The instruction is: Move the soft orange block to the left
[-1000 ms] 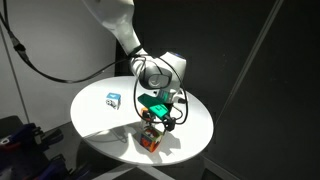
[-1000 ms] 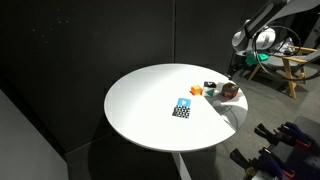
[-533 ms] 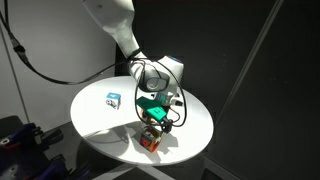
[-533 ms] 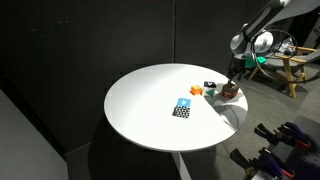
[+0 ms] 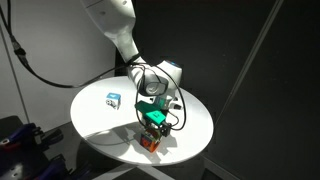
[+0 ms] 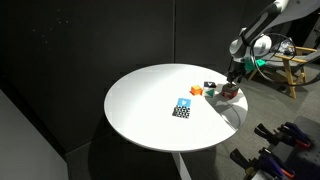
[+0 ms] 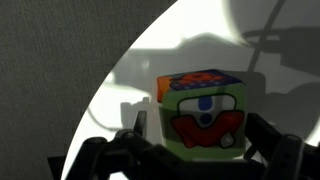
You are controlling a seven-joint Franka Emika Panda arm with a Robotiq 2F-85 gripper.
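The soft orange block (image 7: 203, 112) fills the wrist view, with an orange and blue top and a green face with red, white and blue patches. It stands near the table's edge in both exterior views (image 5: 150, 143) (image 6: 229, 93), looking dark red in shadow. My gripper (image 7: 200, 148) is open, with one finger on each side of the block and small gaps between them. In both exterior views it hangs directly over the block (image 5: 153, 127) (image 6: 233, 84).
The round white table (image 5: 100, 125) (image 6: 150, 110) also holds a blue-and-white cube (image 5: 113, 100) (image 6: 182, 108). A small orange-topped block (image 6: 197, 90) and a dark piece (image 6: 209, 85) sit beside the soft block. The table edge is close to the block.
My gripper has come down lower over the soft orange block. The block and the other cubes have not moved.
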